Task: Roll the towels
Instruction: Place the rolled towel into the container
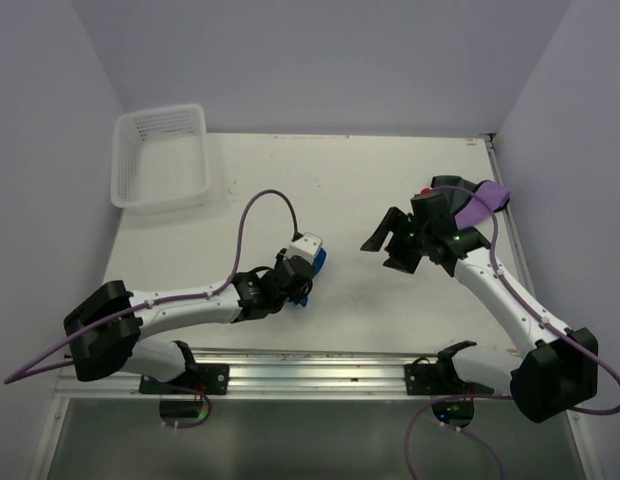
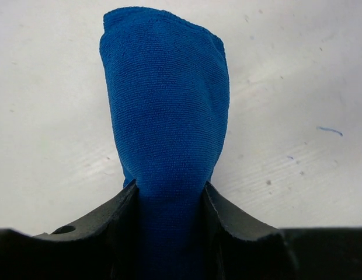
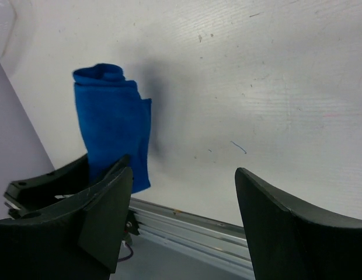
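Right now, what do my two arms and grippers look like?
The left arm and right arm have white links, black joints and bases, each trailing a purple cable. The left gripper and right gripper are black, with two curved, tapering fingers.

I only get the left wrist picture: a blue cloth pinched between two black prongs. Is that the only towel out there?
Observer: No. A purple towel lies near the far right corner of the table, partly hidden by the right arm.
Visitor: And what is that right arm up to?
Observer: Its right hand hangs over the middle of the table, wide open and holding nothing. It points toward the blue towel that the left hand grips.
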`<move>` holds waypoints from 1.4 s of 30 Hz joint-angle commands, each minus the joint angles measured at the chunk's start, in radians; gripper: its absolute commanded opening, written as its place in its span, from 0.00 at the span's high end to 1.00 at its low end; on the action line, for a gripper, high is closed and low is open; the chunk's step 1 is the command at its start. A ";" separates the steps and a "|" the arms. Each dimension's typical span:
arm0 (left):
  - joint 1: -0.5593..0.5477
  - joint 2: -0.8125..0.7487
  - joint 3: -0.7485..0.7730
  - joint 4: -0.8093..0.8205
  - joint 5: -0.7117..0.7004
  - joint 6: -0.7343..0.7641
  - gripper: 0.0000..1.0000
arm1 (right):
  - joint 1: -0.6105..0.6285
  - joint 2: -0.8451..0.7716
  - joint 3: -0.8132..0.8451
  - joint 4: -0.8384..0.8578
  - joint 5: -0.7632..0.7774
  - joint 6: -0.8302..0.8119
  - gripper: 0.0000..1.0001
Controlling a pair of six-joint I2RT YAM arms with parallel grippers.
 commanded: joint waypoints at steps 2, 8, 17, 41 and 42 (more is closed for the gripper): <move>0.096 -0.056 0.112 -0.040 0.015 0.121 1.00 | -0.025 -0.030 -0.016 -0.007 -0.066 -0.047 0.25; 0.301 -0.070 0.235 -0.049 0.057 0.237 1.00 | -0.065 -0.032 -0.011 -0.020 -0.105 -0.090 0.25; 0.616 0.010 0.442 -0.003 0.091 0.335 1.00 | -0.099 -0.050 0.007 -0.026 -0.165 -0.163 0.25; 1.070 0.554 0.884 0.117 0.169 0.487 1.00 | -0.099 -0.153 -0.006 -0.040 -0.126 -0.372 0.23; 1.070 0.582 0.884 0.123 0.170 0.513 1.00 | -0.099 -0.153 -0.009 -0.038 -0.114 -0.372 0.23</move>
